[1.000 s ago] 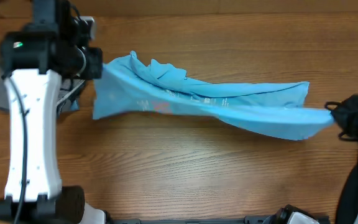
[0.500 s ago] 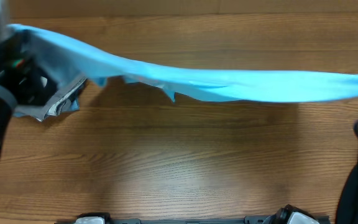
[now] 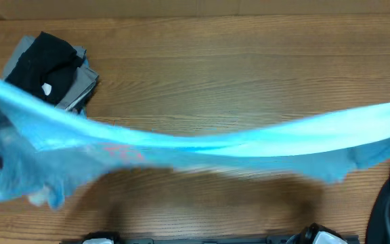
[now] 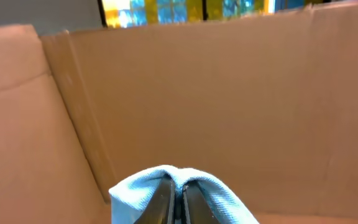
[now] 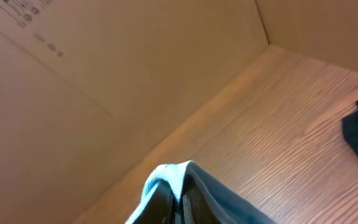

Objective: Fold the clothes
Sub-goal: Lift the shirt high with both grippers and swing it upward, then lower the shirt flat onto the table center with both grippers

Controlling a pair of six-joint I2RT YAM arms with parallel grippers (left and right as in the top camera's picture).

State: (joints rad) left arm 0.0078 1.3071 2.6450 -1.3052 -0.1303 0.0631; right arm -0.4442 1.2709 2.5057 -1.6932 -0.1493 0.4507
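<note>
blue T-shirt [image 3: 215, 146] held stretched, left hand [image 4: 178, 190] clamped on it, right hand [image 5: 179, 200] likewise

Nothing legible for you here. Reddish print [image 3: 120, 152] on light blue T-shirt [image 3: 249, 142]: motion-blurred, unreadable. Dark printed markings [image 5: 27, 15] on cardboard wall [image 5: 104, 68], right wrist view, top left: too small, cut by frame edge, you can't make out letters. White tag [image 3: 48, 88] on black garment [image 3: 49, 54]: no text discernible.
</note>
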